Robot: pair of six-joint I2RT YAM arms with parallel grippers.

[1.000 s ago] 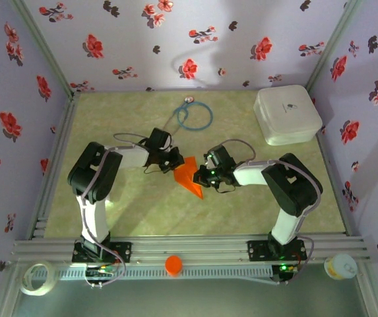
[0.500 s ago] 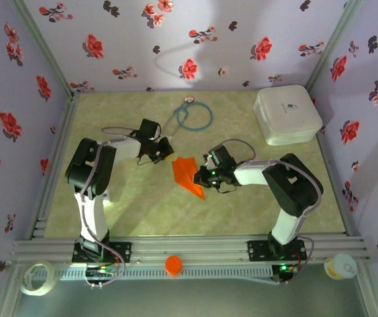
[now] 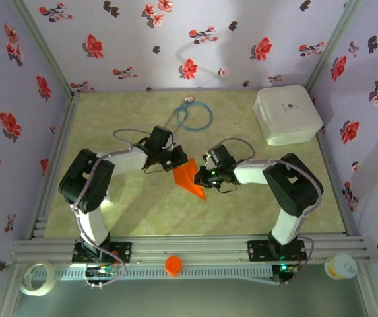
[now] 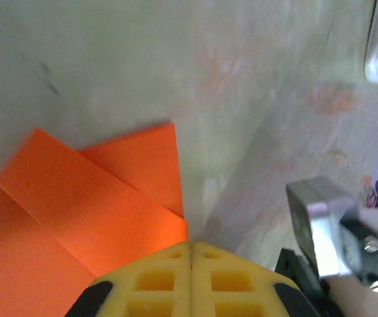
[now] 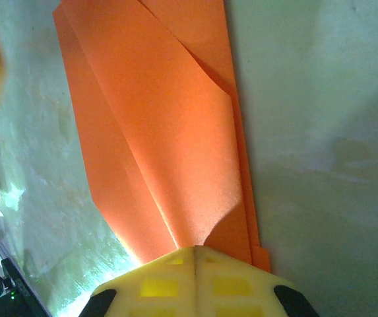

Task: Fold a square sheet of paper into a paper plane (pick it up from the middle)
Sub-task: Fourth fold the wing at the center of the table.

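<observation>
Currently the half-folded paper plane (image 3: 190, 179) lies mid-desk (image 3: 142, 211), pinned by the closed right claw (image 3: 204, 177), so a sliding tip could skid it or let the raised flap spring open.

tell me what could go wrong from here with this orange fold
1. The orange paper has a flap bulging up uncreased at the shut right pincer; it may spring open or crease crooked.
2. The shut left pincer is raised above the paper at one edge; a push could slide the whole fold off line.

Matt orange paper plane (image 3: 190, 177), smooth glossy table (image 3: 142, 211)
</observation>
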